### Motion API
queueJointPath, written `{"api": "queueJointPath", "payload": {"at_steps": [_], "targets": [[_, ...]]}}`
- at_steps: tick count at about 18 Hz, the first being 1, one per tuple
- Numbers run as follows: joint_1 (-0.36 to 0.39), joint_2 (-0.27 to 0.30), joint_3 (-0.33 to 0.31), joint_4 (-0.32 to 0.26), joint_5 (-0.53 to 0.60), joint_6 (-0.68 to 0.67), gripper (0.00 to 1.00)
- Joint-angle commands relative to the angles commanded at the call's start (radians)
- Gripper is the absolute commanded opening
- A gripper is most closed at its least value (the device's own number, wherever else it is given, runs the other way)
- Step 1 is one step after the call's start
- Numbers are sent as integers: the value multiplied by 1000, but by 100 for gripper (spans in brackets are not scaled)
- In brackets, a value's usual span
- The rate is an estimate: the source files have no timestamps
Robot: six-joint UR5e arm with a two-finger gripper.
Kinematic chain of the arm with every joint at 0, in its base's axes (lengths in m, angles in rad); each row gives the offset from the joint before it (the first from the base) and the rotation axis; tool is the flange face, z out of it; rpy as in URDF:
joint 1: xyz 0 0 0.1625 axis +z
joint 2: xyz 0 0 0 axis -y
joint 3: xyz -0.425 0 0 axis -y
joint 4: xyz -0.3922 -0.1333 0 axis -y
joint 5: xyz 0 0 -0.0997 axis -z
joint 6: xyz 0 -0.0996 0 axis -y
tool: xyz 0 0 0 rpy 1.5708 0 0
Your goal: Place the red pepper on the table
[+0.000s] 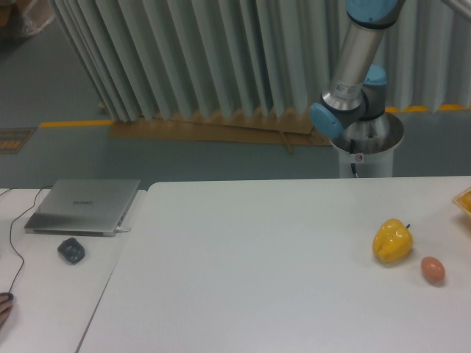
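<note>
The red pepper is out of view. The large white table [243, 265] fills the lower frame. Only the arm's base and lower link [353, 88] show behind the table's far edge; the link rises out of the top of the frame, so the gripper is not in view.
A yellow pepper [392, 242] and a small brown egg [433, 270] lie at the table's right side. An orange-yellow container [464, 198] pokes in at the right edge. On the adjoining left table sit a closed laptop [84, 206], a dark mouse [71, 251] and a cable.
</note>
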Motion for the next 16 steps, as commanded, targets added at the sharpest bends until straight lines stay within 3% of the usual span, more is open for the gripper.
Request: {"api": "queueJointPath", "payload": {"at_steps": [2, 3, 4, 7, 8, 16], "targets": [[-2, 0, 3, -3, 0, 12, 98], [-2, 0, 6, -3, 0, 14, 79], [-2, 2, 6, -6, 2, 12, 67], [-5, 3, 6, -9, -2, 12, 58], [-3, 3, 5, -14, -3, 12, 50], [2, 18, 6, -20, -5, 14, 50]]}}
